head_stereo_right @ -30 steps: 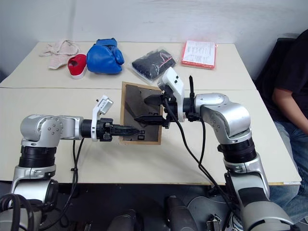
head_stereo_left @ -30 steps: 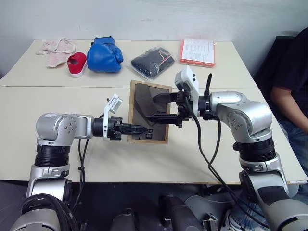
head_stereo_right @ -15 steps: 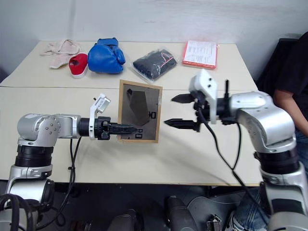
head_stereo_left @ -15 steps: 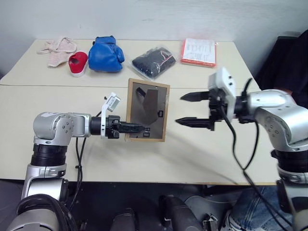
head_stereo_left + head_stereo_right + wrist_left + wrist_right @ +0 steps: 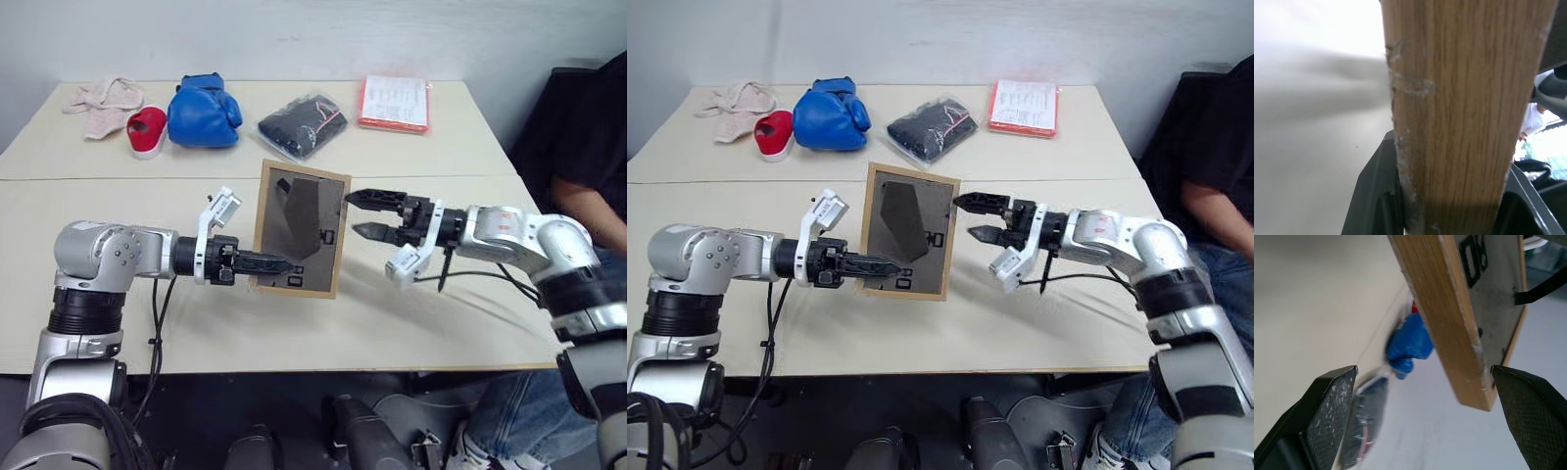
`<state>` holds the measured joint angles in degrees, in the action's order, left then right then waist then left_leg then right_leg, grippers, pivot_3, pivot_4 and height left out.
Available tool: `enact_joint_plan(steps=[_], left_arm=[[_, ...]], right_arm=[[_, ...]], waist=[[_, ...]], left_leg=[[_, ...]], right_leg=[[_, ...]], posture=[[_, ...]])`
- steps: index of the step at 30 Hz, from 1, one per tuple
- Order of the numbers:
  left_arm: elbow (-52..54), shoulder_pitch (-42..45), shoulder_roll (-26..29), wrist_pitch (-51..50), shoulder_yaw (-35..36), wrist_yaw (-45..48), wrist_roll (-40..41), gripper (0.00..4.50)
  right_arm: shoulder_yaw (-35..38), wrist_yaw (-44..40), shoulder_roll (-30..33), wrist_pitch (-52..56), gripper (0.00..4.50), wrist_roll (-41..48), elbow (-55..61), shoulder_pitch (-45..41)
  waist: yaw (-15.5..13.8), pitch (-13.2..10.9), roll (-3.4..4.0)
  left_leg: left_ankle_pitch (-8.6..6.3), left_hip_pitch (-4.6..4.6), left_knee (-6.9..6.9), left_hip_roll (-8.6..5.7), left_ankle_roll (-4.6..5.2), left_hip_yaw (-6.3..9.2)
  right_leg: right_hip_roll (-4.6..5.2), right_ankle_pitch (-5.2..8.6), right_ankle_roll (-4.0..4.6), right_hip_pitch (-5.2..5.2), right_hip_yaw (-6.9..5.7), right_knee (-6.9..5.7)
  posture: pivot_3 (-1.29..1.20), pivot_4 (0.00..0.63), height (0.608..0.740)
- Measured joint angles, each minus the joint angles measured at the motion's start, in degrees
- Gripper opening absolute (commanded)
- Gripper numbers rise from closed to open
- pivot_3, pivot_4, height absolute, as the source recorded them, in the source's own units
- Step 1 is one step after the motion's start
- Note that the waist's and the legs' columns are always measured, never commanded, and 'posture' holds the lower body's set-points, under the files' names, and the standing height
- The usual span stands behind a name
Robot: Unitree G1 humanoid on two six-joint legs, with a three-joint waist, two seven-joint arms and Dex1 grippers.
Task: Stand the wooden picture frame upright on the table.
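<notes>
One wooden picture frame [image 5: 299, 228] being held tilted above counter [image 5: 411, 323] by clenched left tool [image 5: 277, 263]; right tool [image 5: 359, 213] being kept released beside it; blue boxing glove [image 5: 202, 110] behind.

One wooden picture frame [image 5: 299, 230] is held above the one table [image 5: 421, 313]. At twelve o'clock: one blue boxing glove [image 5: 202, 112], one red shoe [image 5: 145, 130], one pink cloth [image 5: 95, 102], one black bagged bundle [image 5: 302, 125], one orange-edged packet [image 5: 395, 102]. Two grippers, left [image 5: 284, 264] and right [image 5: 358, 213].
</notes>
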<state>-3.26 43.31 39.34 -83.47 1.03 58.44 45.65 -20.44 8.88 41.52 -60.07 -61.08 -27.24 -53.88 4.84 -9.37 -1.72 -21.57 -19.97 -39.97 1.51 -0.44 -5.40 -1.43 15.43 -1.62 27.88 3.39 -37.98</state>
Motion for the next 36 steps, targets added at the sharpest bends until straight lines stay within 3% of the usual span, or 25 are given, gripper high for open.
enact_joint_plan(steps=[3, 12, 17, 22, 23, 25, 28, 29, 30, 32, 34, 36], left_arm=[[0.2, 0.3, 0.1, -0.1, -0.7, 0.4, 0.3, 1.27], [-2.2, 0.6, 0.0, -0.3, -0.1, 0.6, 1.5, 1.27], [-1.5, -0.3, 1.0, 1.7, 5.1, -2.0, 2.2, 2.85], [5.4, -6.1, 7.2, 5.4, 16.7, -5.3, 2.4, 4.48], [7.9, -8.2, 8.0, 6.3, 18.8, -5.9, 2.6, 4.50], [15.1, -14.2, 9.2, 8.9, 24.4, -6.4, 3.4, 4.50], [27.5, -22.1, 8.7, 16.4, 31.4, -6.9, 3.3, 4.50], [31.4, -24.1, 8.1, 20.0, 32.8, -8.2, 2.6, 4.50], [32.9, -24.8, 7.5, 21.6, 33.3, -9.0, 2.2, 4.50], [35.1, -26.0, 5.6, 24.8, 33.5, -11.6, 1.9, 4.50], [35.5, -26.1, 4.2, 26.8, 33.3, -14.2, 1.8, 4.50], [35.6, -26.1, 4.1, 28.0, 32.7, -15.7, 1.8, 4.50]], right_arm=[[-3.9, 9.5, -1.8, 0.7, 4.50, -6.0, -2.8, -3.5], [-12.1, 26.8, -3.4, 3.9, 1.81, -13.4, -8.1, -8.2], [-13.6, 28.5, -3.5, 2.9, 1.23, -12.5, -10.1, -9.4], [-15.2, 26.0, -3.8, 0.0, 1.23, -9.8, -12.5, -9.8], [-15.2, 24.9, -4.0, -0.5, 1.23, -8.7, -13.0, -10.1], [-15.1, 19.8, -4.4, -3.4, 1.23, -2.2, -16.4, -10.4], [-13.3, -5.1, -8.9, -2.5, 1.23, 27.3, -21.5, -6.7], [-11.7, -20.8, -11.1, 6.2, 1.23, 45.2, -16.7, -2.0], [-10.3, -28.1, -13.0, 12.4, 1.23, 54.3, -13.9, 0.6], [-6.6, -46.5, -16.0, 34.8, 1.23, 75.9, -5.0, 5.0], [-3.2, -55.9, -16.9, 52.7, 1.23, 88.1, -0.3, 5.6], [-0.4, -59.5, -17.8, 63.2, 1.23, 93.6, 2.2, 5.6]], waist=[[0.2, 0.0, 0.00], [0.1, 0.0, 0.01], [0.3, 0.0, 0.00], [1.4, 0.0, -0.03], [1.5, 0.0, -0.03], [1.6, 0.0, -0.05], [1.7, -0.1, -0.34], [1.6, -0.1, -0.34], [1.3, -0.1, -0.29], [0.6, -0.2, -0.14], [-0.2, -0.2, -0.13], [-0.5, -0.2, -0.12]], left_leg=[[0.02, 0.05, 0.00, 0.00, -0.03, -0.03], [0.03, 0.06, 0.01, 0.00, -0.05, -0.02], [0.04, 0.19, 0.05, 0.00, -0.05, -0.05], [0.05, 0.26, 0.19, 0.02, -0.10, -0.04], [0.05, 0.27, 0.19, 0.03, -0.10, -0.05], [0.05, 0.39, 0.25, 0.03, -0.10, -0.03], [0.06, 0.90, 0.34, 0.14, -0.12, 0.06], [0.06, 0.92, 0.31, 0.15, -0.11, 0.11], [0.05, 1.04, 0.22, 0.18, -0.09, 0.17], [0.01, 1.03, 0.09, 0.17, -0.04, 0.21], [-0.04, 1.01, 0.03, 0.18, 0.03, 0.31], [-0.10, 1.00, 0.06, 0.17, 0.06, 0.37]], right_leg=[[-0.01, 0.01, 0.02, -0.01, 0.01, -0.04], [-0.01, 0.02, 0.03, -0.02, 0.00, -0.05], [-0.02, 0.02, 0.03, -0.10, 0.01, -0.06], [-0.04, 0.03, 0.06, -0.13, 0.03, -0.04], [-0.05, 0.03, 0.06, -0.14, 0.03, 0.00], [-0.05, 0.04, 0.06, -0.25, 0.01, 0.00], [-0.06, 0.05, 0.09, -0.75, -0.12, 0.12], [-0.05, 0.05, 0.09, -0.81, -0.15, 0.10], [-0.04, 0.05, 0.09, -0.97, -0.19, 0.02], [0.00, 0.03, 0.06, -1.02, -0.22, 0.01], [0.03, 0.03, 0.06, -1.08, -0.31, 0.03], [0.05, 0.03, 0.06, -1.10, -0.38, 0.12]], posture=[[0.00, 0.150, 0.740], [0.00, 0.150, 0.740], [0.00, 0.150, 0.740], [0.00, 0.150, 0.740], [0.00, 0.150, 0.740], [0.00, 0.150, 0.740], [0.00, 0.150, 0.740], [0.00, 0.150, 0.740], [0.00, 0.150, 0.740], [0.00, 0.150, 0.740], [0.00, 0.150, 0.740], [0.00, 0.150, 0.740]])
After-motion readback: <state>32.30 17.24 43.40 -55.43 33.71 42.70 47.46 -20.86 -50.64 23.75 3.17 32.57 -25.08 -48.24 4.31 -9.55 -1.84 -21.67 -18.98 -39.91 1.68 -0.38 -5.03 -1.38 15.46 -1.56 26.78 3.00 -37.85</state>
